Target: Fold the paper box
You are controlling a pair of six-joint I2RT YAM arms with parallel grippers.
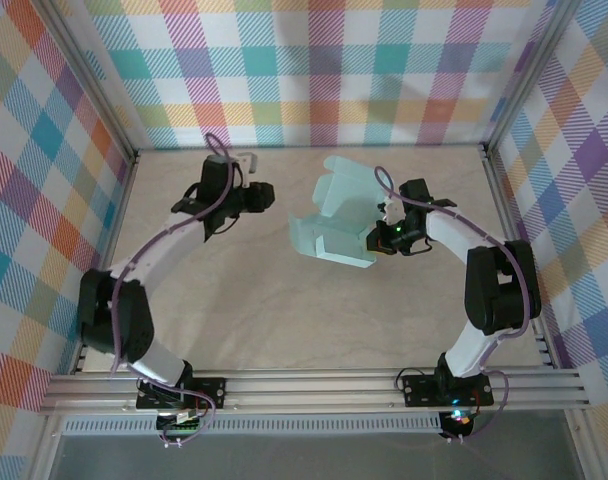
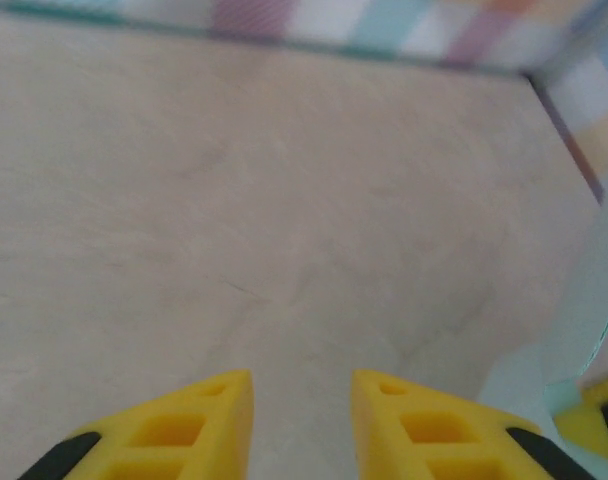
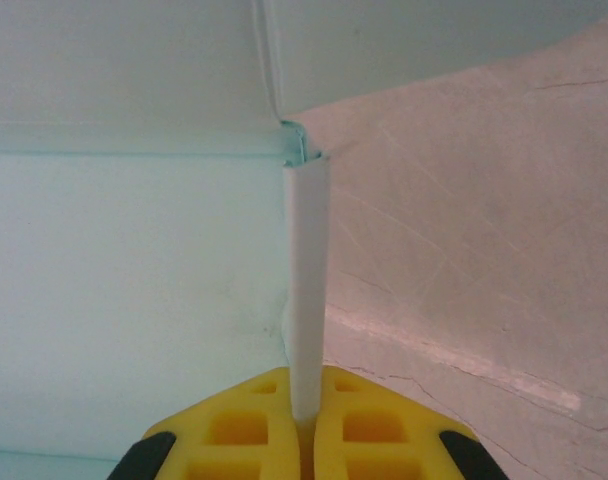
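Box (image 1: 336, 232) of pale mint card sits half-formed on the bench (image 1: 284, 320), a little right of the middle and toward the back. Its panels are lifted off the surface and one part stands up at the far side.

The right gripper (image 3: 306, 405) is at the box's right-hand edge. It is pressed together on a thin upright flap (image 3: 307, 250) of the card, which rises straight out from between the yellow fingers. Seen from that wrist, the broad pale panels spread away to the left of the flap, and bare bench lies to the right of it.

The left gripper (image 2: 302, 395) hangs over bare bench on the box's left, near it but not touching. Its yellow fingers are parted, with nothing between them. From the left wrist, a pale edge of the box shows at the right margin, beyond the right-hand finger.
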